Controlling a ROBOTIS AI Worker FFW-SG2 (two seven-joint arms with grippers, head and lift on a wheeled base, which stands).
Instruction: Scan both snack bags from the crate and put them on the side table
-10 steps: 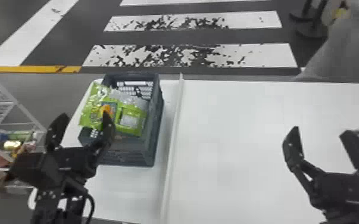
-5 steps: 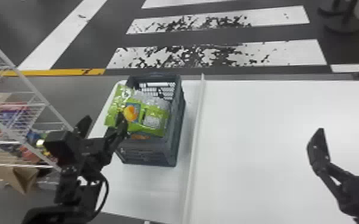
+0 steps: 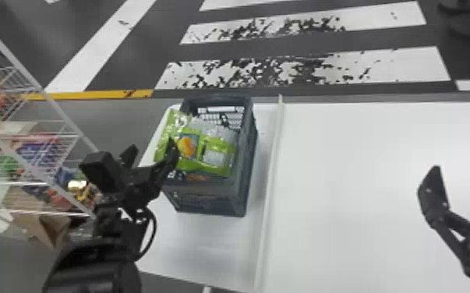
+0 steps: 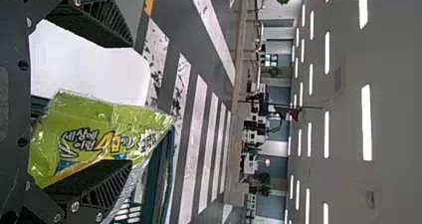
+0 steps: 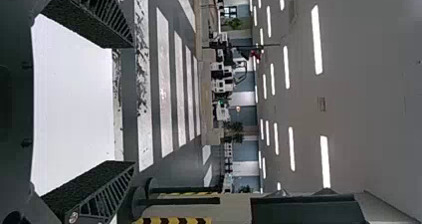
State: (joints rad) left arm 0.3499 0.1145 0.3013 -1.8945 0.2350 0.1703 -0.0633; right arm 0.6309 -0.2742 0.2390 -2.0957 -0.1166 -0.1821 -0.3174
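Observation:
A dark crate (image 3: 210,196) stands on the white table's left part, with a green snack bag (image 3: 216,156) lying on top inside it. Whether a second bag lies beneath is unclear. My left gripper (image 3: 152,150) is at the crate's left side, one finger in front of the bag. Seen from the left wrist, the left gripper (image 4: 132,104) is open, and the green bag (image 4: 99,129) lies beyond and partly behind one finger. Over the table's right side is my right gripper (image 3: 436,191); in its wrist view the right gripper (image 5: 133,104) is open, nothing between its fingers.
A white raised strip (image 3: 271,187) divides the table (image 3: 354,195) just right of the crate. At the far left stands a white wire rack (image 3: 62,117) holding packaged goods, with a cardboard box (image 3: 43,228) near its foot.
The head view has swung left, so crate, table and both arms sit farther right in it and more of the rack shows. The left gripper appears turned slightly; the crate and bag look undisturbed.

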